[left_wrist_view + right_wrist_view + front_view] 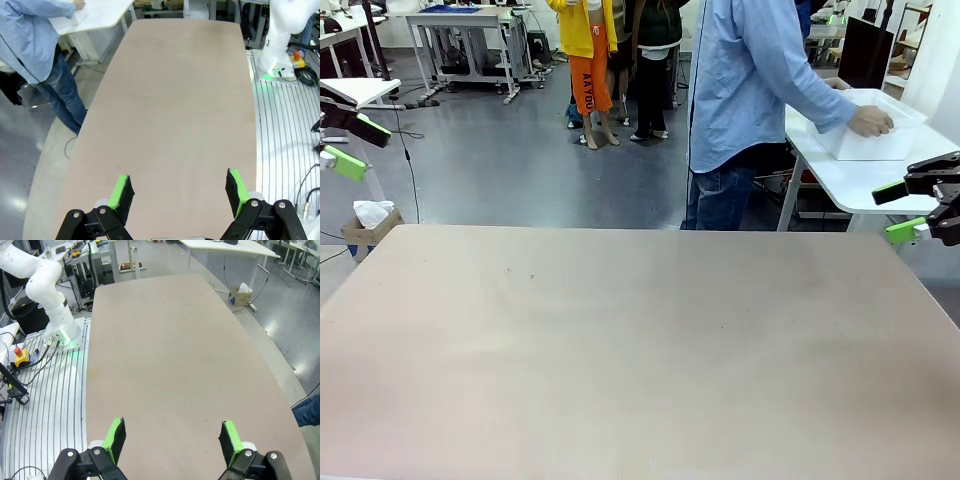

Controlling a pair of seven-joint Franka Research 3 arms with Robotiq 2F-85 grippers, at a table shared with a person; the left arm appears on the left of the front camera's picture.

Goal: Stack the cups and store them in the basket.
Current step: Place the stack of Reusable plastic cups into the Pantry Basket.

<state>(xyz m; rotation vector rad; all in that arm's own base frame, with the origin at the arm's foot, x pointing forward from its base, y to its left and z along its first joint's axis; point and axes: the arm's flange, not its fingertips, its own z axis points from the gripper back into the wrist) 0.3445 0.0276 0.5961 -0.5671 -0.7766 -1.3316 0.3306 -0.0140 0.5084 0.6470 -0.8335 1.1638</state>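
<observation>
The tan tabletop (pixel 640 350) carries nothing. The left gripper (pixel 350 146) hangs off the tabletop's left edge near the far left corner, its two green-padded fingers spread wide apart with nothing between them; the left wrist view shows the same, with the left gripper's fingers (pixel 121 190) parted over the bare surface. The right gripper (pixel 905 212) sits just past the tabletop's far right corner, also spread wide and holding nothing, and in the right wrist view the right gripper's fingers (pixel 116 438) stand well apart above the bare brown top. Beyond the far edge a person (pixel 745 100) in a light blue shirt and jeans stands turned toward a separate white side table (pixel 850 180) off the far right corner. On that side table rests the basket (pixel 875 135), a white rectangular bin, and the person's hand (pixel 871 122) lies on its near rim. From this angle the inside of the basket is hidden, so what it holds cannot be told. In the left wrist view the person's blue sleeve and jeans stand along the tabletop's long edge, with an arm stretched onto the white side table. In the right wrist view the base of the other white arm (pixel 47 295) stands on a ribbed metal plate beside the tabletop's edge, and a small cardboard box (pixel 240 294) sits on the grey floor past the opposite edge.
</observation>
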